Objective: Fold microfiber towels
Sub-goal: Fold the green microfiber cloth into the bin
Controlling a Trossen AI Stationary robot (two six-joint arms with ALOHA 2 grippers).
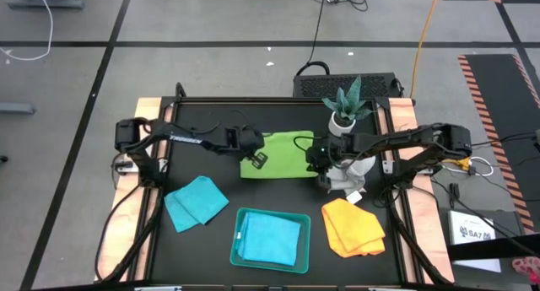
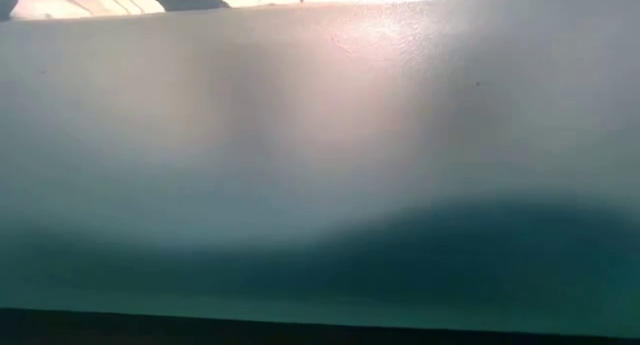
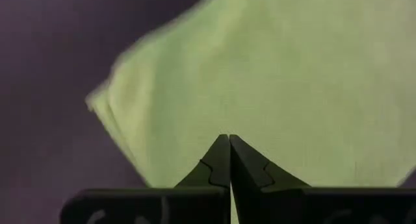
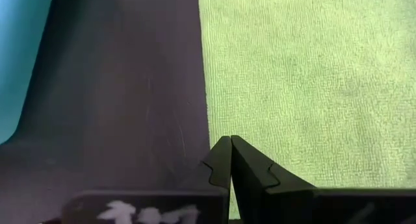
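The lime green towel (image 1: 280, 153) lies flat at frame centre, long axis left to right. Your left gripper (image 1: 258, 159) sits over its lower-left corner, your right gripper (image 1: 321, 162) at its right edge; both have fingers pressed together, holding nothing. The right one is nearer its own end.

My lime green towel (image 1: 283, 153) lies flat mid-desk, folded into a rectangle. A turquoise towel (image 1: 196, 202) lies folded and skewed toward my left front. A second turquoise towel (image 1: 270, 239) sits folded inside the tray. The yellow-orange towel (image 1: 353, 227) lies loosely folded at my right front; the grey-white towel (image 1: 353, 174) is crumpled behind it.
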